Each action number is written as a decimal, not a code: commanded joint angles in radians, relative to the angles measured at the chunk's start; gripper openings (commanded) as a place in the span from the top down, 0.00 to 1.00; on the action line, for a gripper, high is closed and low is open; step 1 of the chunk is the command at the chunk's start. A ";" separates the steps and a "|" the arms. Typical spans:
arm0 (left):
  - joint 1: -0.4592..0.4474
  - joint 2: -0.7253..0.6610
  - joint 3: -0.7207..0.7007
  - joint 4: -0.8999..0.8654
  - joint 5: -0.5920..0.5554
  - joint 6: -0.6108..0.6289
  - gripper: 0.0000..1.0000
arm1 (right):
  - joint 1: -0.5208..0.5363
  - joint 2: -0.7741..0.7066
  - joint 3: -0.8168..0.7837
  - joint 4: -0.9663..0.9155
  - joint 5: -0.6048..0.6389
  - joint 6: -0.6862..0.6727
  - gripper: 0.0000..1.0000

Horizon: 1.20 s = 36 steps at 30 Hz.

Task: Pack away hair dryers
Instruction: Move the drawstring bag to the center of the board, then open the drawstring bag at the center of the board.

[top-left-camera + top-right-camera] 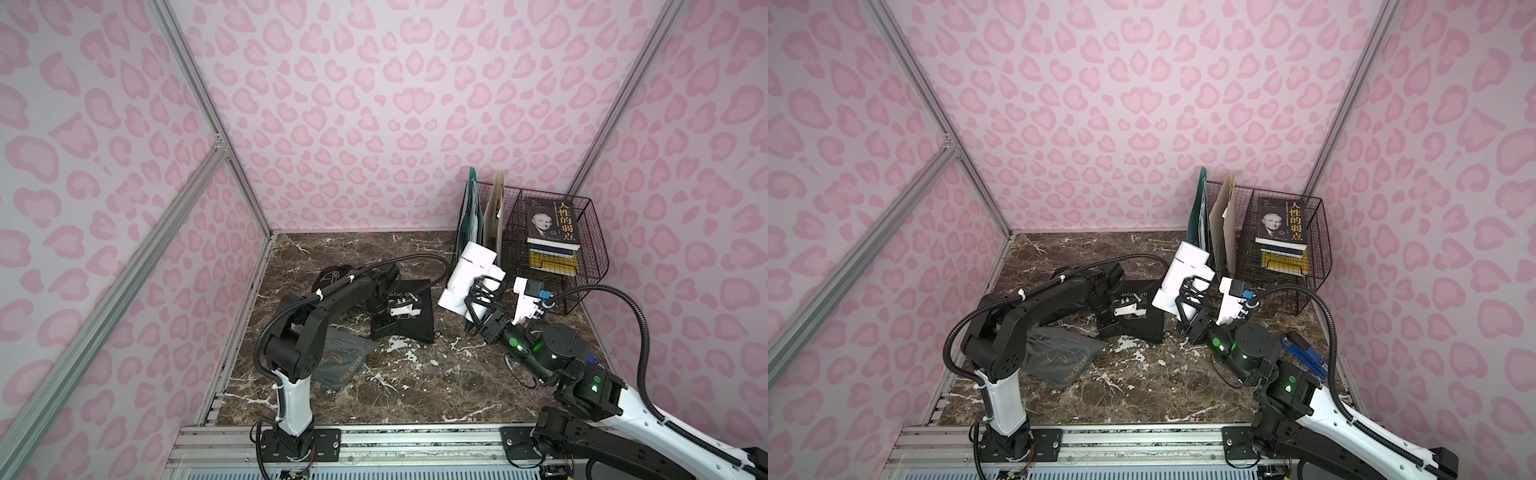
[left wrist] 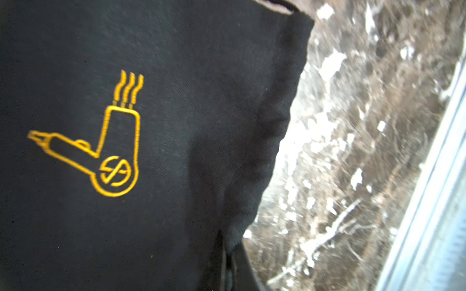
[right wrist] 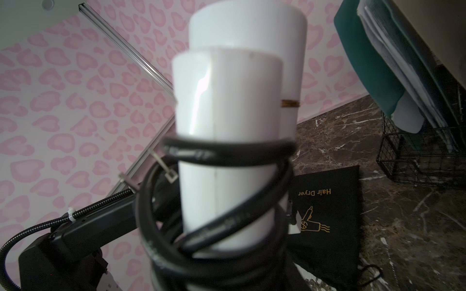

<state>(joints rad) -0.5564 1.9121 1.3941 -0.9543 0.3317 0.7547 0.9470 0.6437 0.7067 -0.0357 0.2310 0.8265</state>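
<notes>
Three fabric pouches on marble tabletop (image 1: 415,390), one dryer held in the air. Edges: pink walls tight at 9, 12 and 3 o'clock, metal rail (image 1: 415,434) at 6. Bare marble from 5 to 7 o'clock between both arm bases; narrower bare strip along 11 to 12.

Wire basket (image 1: 599,249) filling the 2 o'clock corner: stack of books (image 1: 550,220) flat in the wide bay, teal folder (image 1: 471,208) and tan envelope (image 1: 496,216) upright in the narrow slots.

White hair dryer (image 1: 465,270) off the tabletop at 1 o'clock, near the folder, barrel tilted, black cord (image 3: 227,153) wound round the handle. Right gripper (image 1: 480,301) clamped on that handle over the cord, reaching in from the 5 o'clock side.

Black pouch (image 1: 415,320) flat near centre, gold print up. Left gripper (image 1: 382,326) pinched together on its 7 o'clock corner, fabric puckered at the pinch in left wrist view.

Grey pouch (image 1: 349,361) at 8 o'clock, partly under left arm, drawstring loose on top. Second black pouch (image 1: 332,277), bulged, at 10 o'clock behind left arm; contents not visible. Blue item (image 1: 1304,353) at 4 o'clock by the wall.
</notes>
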 commanded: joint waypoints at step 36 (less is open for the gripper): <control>-0.019 -0.026 0.300 -0.079 0.017 -0.395 0.98 | 0.001 0.018 0.204 -0.245 -0.244 -0.110 1.00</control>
<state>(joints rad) -0.5770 1.8992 1.6413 -0.9821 0.3325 0.4377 0.9470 0.6319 0.9001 -0.2832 0.0723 0.7406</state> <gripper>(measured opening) 0.065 0.382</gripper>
